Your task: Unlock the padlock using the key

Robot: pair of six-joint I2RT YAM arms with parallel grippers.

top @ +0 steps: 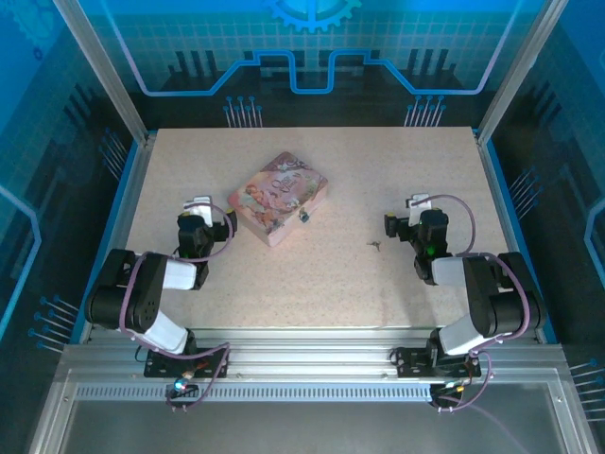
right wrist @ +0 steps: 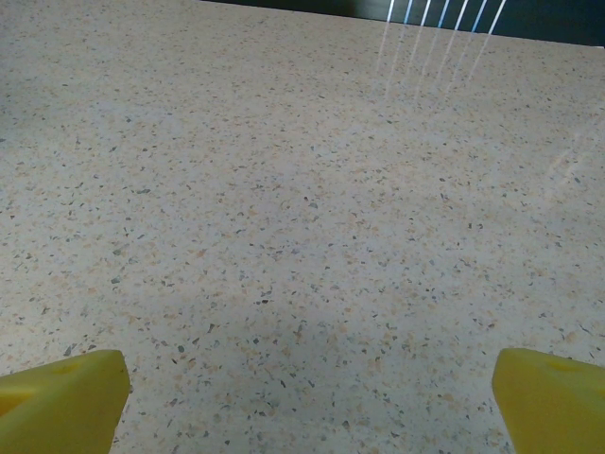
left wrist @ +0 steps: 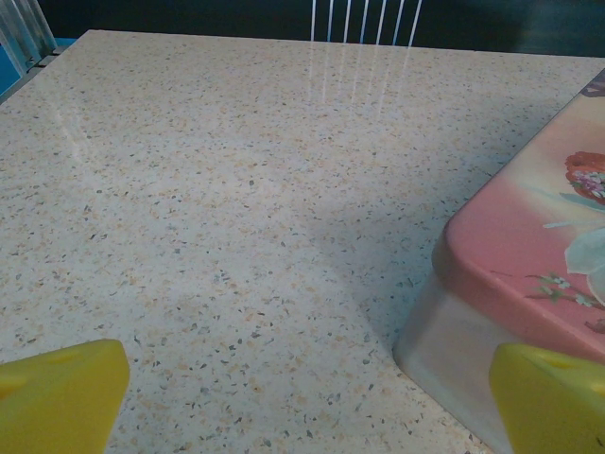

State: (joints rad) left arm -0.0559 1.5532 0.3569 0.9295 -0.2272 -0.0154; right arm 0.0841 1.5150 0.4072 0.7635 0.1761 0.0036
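Two tiny metal pieces — padlock (top: 303,216) beside rectangular tin (top: 277,194), key (top: 374,245) apart.

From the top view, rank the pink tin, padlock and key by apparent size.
1. pink tin, by far the largest.
2. padlock and key: both tiny specks, too alike to rank.

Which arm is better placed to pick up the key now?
Right. The key lies close to the right arm, whose fingers are open. The left arm is on the other side of the tin.
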